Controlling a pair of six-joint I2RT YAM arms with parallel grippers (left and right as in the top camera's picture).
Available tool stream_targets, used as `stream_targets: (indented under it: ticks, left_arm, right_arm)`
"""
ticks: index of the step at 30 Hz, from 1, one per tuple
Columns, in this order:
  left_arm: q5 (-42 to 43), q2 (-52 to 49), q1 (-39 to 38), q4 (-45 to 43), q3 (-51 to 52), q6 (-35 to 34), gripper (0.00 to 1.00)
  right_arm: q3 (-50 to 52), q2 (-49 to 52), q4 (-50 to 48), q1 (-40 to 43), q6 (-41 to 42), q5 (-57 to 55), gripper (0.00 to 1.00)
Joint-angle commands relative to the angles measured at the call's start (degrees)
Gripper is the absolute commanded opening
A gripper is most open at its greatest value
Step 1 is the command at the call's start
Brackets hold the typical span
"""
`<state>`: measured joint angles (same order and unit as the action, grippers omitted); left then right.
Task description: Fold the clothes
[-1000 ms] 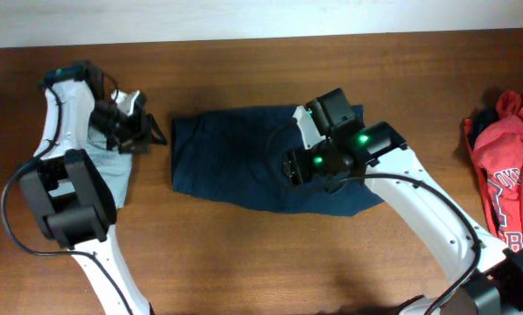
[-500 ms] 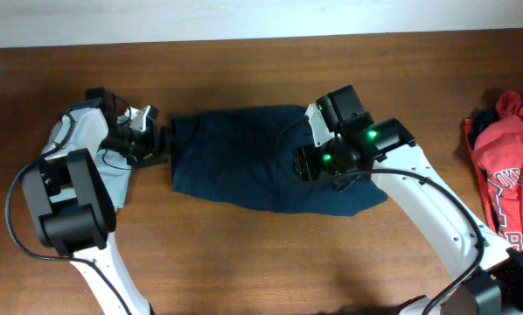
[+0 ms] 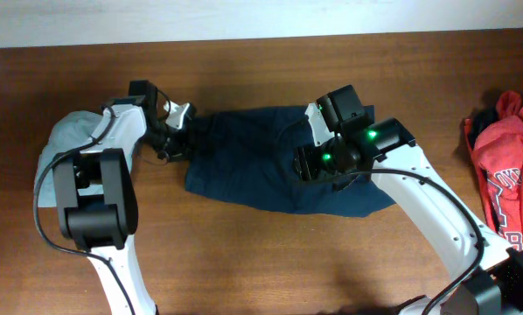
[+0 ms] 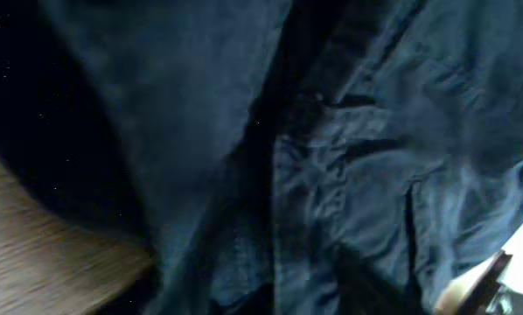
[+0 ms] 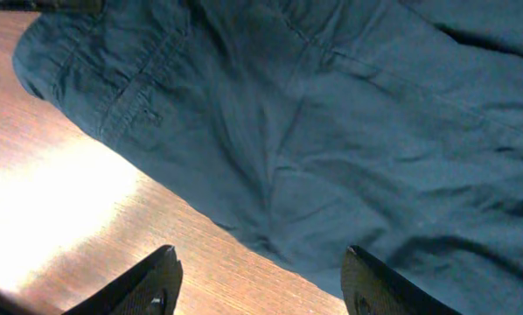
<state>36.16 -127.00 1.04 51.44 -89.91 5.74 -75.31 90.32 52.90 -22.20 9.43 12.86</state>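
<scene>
The dark navy shorts [image 3: 253,162] lie spread across the middle of the table. My left gripper [image 3: 179,133] is pressed into their bunched left edge. In the left wrist view navy fabric [image 4: 349,175] fills almost everything and hides the fingers, so the jaws do not show. My right gripper [image 5: 266,287] hovers open over the shorts' [image 5: 331,114] near edge, with nothing between its black fingertips [image 5: 161,278]. From overhead it sits over the right half of the shorts, under the right arm's wrist [image 3: 331,157]. A pale grey-green garment [image 3: 65,140] lies at the far left.
A red garment with white lettering [image 3: 506,166] is heaped at the table's right edge. Bare brown wood [image 3: 244,254] runs along the front of the table. The left arm's base [image 3: 91,206] stands at the front left, and the right arm reaches in from the front right.
The left gripper has swung right, off the pale garment and into the shorts' left edge, which has shifted right and bunched. The right gripper has barely moved.
</scene>
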Motion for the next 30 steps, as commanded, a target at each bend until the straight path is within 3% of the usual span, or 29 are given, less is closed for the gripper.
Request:
stream_targets:
  ticks: [1, 4, 12, 17, 23, 25, 28, 29, 30]
  left_arm:
    - [-2.7, -2.5, 0.0, -0.5, 1.7, 0.3, 0.27]
    - [-2.6, -2.5, 0.0, -0.9, 1.7, 0.3, 0.02]
    - [-4.7, 0.1, 1.3, 4.1, -1.3, 0.6, 0.00]
    - [-7.5, 3.6, 2.4, 6.8, -4.2, 4.2, 0.00]
    - [-7.5, 3.2, 2.5, 6.4, -2.5, 4.0, 0.19]
    - [-6.8, 3.1, 2.8, 5.6, -1.6, 3.9, 0.44]
    - [-6.0, 3.0, 4.2, 4.4, -0.1, 3.3, 0.56]
    - [-5.9, 3.0, 5.0, 3.6, 0.7, 2.7, 0.71]
    - [-5.9, 3.0, 5.9, 2.9, 1.6, 2.4, 0.77]
  right_arm:
    - [0.0, -0.3, -0.2, 0.3, 0.0, -0.7, 0.63]
    - [0.0, -0.3, -0.1, 0.3, 0.0, -0.7, 0.62]
    - [0.0, -0.3, 1.3, 0.3, 0.0, -0.7, 0.59]
    - [0.0, -0.3, 1.3, 0.3, 0.0, -0.7, 0.59]
    - [0.0, -0.3, 1.4, 0.3, 0.0, -0.7, 0.59]
    - [0.0, -0.3, 1.4, 0.3, 0.0, -0.7, 0.59]
    - [0.0, -0.3, 1.4, 0.3, 0.0, -0.7, 0.58]
    - [0.0, -0.3, 1.4, 0.3, 0.0, -0.7, 0.58]
    - [0.0, -0.3, 1.4, 0.3, 0.0, -0.7, 0.58]
